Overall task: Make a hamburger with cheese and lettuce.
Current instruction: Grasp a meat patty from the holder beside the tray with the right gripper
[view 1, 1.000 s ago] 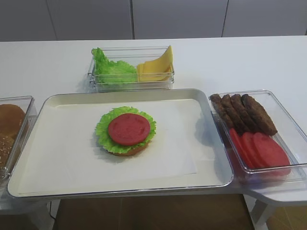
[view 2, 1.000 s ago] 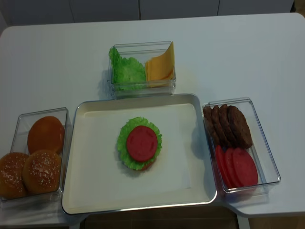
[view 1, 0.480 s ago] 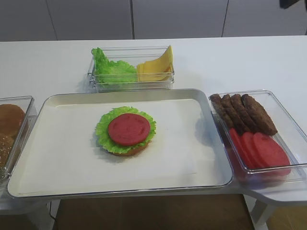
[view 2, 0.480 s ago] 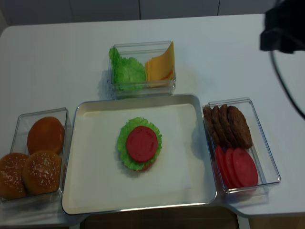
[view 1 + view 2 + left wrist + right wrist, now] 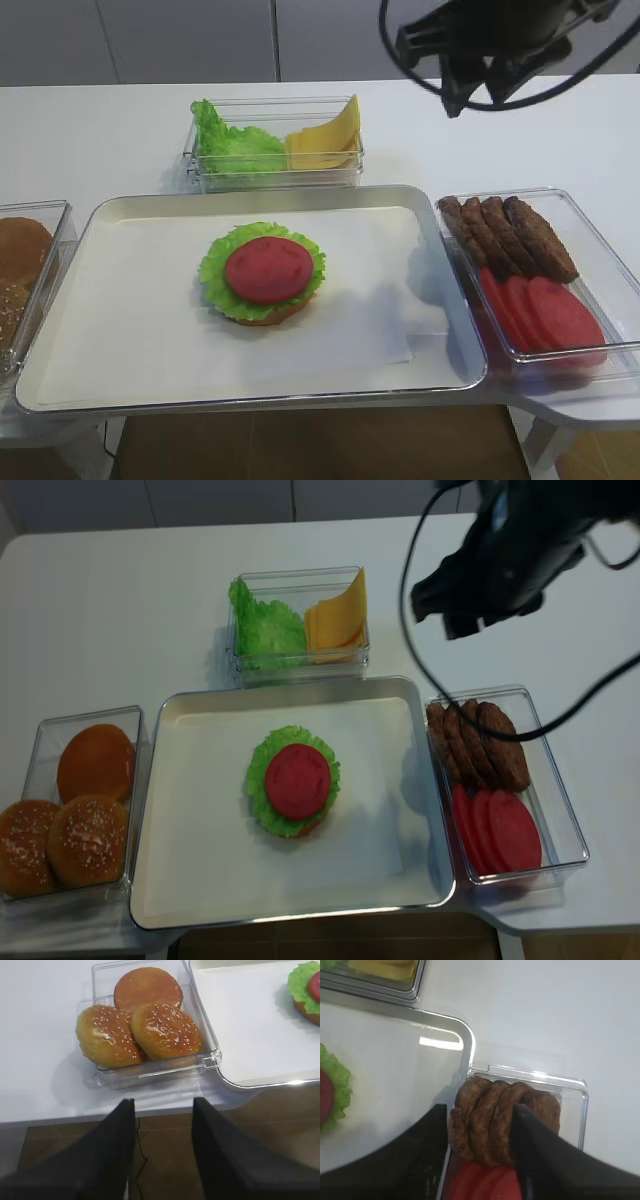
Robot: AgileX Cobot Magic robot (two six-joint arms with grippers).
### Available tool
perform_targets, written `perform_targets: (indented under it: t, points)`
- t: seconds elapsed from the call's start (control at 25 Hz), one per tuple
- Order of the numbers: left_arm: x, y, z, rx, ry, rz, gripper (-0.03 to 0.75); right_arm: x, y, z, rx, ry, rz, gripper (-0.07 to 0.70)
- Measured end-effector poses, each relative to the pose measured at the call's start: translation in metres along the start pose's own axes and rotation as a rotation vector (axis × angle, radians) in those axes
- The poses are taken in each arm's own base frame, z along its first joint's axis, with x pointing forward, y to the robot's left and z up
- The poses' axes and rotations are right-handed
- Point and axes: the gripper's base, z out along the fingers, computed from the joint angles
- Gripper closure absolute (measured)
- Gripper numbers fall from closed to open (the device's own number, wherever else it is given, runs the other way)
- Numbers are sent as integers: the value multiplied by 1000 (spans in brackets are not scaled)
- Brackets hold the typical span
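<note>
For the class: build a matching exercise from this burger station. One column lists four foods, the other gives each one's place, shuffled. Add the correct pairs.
Things
1. cheese
2. hamburger
3. sesame buns
4. brown patties

Places
A. middle of the metal tray
B. clear box to the right of the tray, behind the red slices
C. clear box behind the tray, beside the lettuce
D. clear box to the left of the tray

Pairs: 1-C, 2-A, 3-D, 4-B
</note>
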Motion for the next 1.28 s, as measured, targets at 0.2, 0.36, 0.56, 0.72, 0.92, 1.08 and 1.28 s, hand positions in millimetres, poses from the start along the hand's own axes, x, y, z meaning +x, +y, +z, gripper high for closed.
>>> perform_targets:
  t: [0.2, 0.36, 0.56, 0.72, 0.92, 1.08, 1.28]
  points:
    - [0, 0, 0, 0, 0, 0, 427, -3, 23, 29, 38, 73, -54, 314]
    - [0, 0, 0, 0, 0, 0, 427, -2, 32, 53, 106, 136, -86, 314]
    - [0, 0, 0, 0, 0, 0, 427, -1, 37, 75, 140, 183, -109, 314]
    - [0, 0, 0, 0, 0, 0, 428, -1, 39, 84, 148, 202, -114, 317]
    - [0, 0, 0, 0, 0, 0, 428, 1, 42, 99, 153, 238, -119, 317]
    - [0, 0, 0, 0, 0, 0, 428, 2, 43, 103, 149, 251, -105, 317]
    - [0, 0, 0, 0, 0, 0, 428, 2, 43, 103, 157, 246, -41, 317]
